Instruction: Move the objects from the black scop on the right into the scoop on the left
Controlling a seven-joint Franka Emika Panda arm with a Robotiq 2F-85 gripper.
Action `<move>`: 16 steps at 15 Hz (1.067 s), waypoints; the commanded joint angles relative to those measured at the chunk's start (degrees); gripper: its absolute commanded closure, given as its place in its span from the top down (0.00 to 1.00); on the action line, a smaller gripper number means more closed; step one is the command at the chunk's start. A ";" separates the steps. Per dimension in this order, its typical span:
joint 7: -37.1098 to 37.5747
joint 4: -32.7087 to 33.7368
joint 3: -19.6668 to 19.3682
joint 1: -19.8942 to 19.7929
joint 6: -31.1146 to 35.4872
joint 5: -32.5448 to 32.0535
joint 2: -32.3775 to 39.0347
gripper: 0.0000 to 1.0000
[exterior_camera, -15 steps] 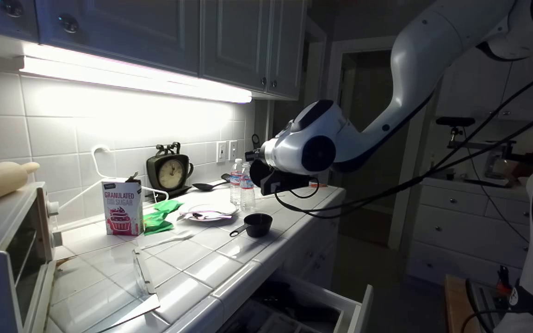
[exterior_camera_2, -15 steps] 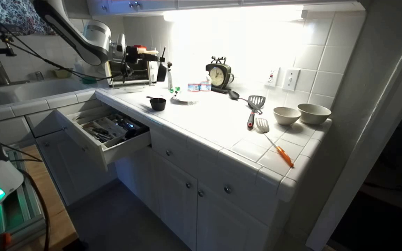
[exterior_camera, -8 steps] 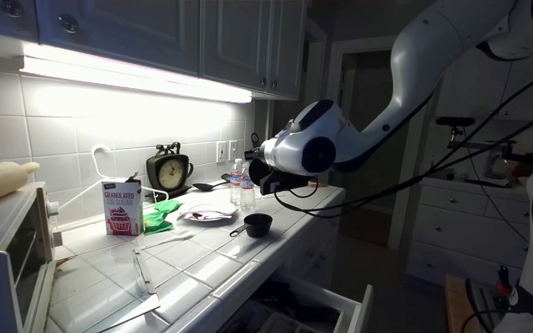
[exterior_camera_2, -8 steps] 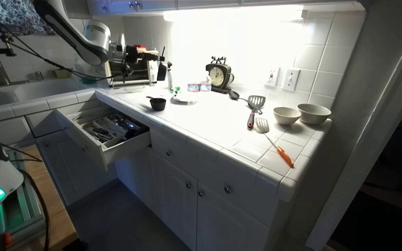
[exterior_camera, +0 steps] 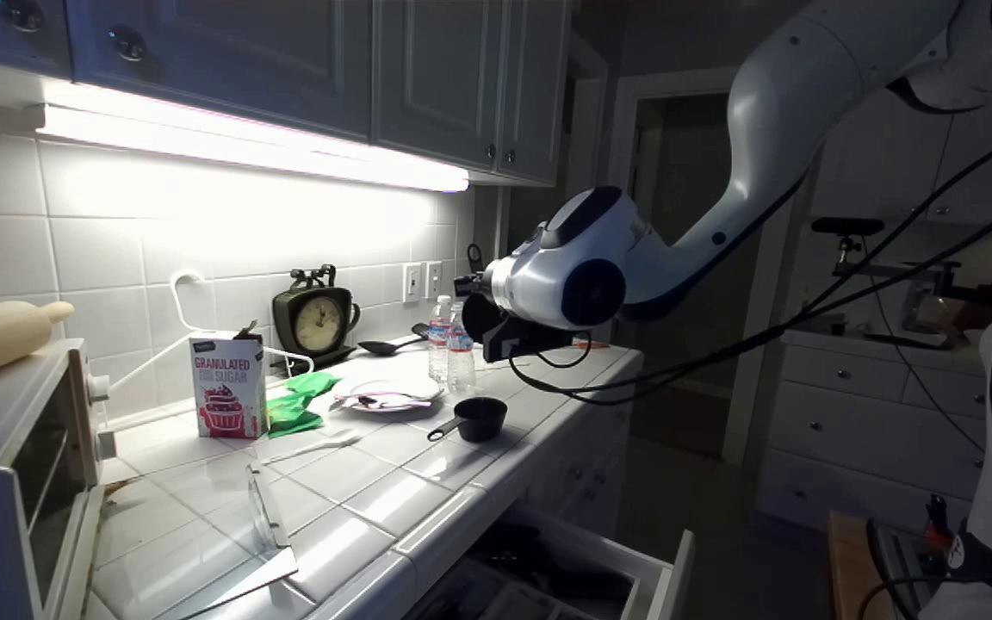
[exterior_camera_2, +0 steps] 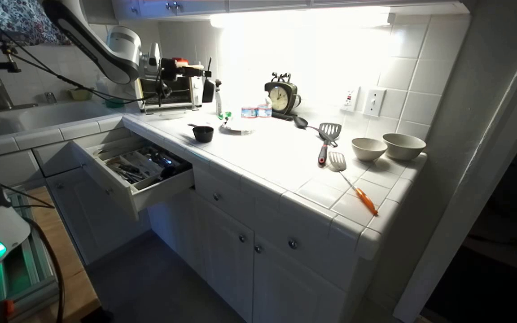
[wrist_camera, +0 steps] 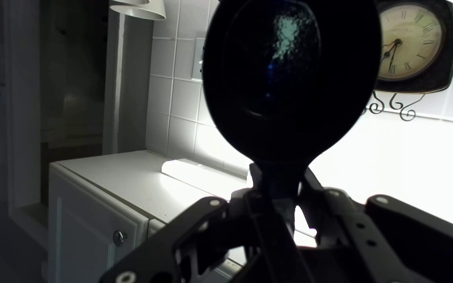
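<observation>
Tiled kitchen counter [exterior_camera_2: 263,161], white, under a strip light [exterior_camera: 246,146]: one black scoop [exterior_camera: 482,420], upright, just below the frame's centre in an exterior view, near a white plate [exterior_camera: 410,387]. Gripper [wrist_camera: 277,188] clamped on the handle of a second black scoop [wrist_camera: 291,90], clear of the kitchen counter, upper left of centre in an exterior view; its round head fills the wrist view's upper middle, mouth or underside too dark to say. Two pale bowls [exterior_camera_2: 368,149], right of frame in an exterior view.

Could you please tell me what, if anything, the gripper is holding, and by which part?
The gripper holds a black scoop by its handle, close to where it joins the bowl.
</observation>
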 commanded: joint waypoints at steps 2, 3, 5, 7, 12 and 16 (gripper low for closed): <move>2.69 -2.77 0.36 0.20 -1.87 -2.67 -2.08 0.06; 2.74 -2.83 0.38 0.23 -1.97 -2.74 -2.09 0.06; 2.89 -3.01 0.41 0.27 -2.26 -2.94 -2.12 0.06; 3.13 -3.24 0.44 0.33 -2.50 -3.26 -2.19 0.06; 3.44 -3.75 0.43 0.42 -2.75 -3.71 -2.66 0.06; 3.37 -3.74 0.43 0.47 -2.71 -3.72 -2.65 0.06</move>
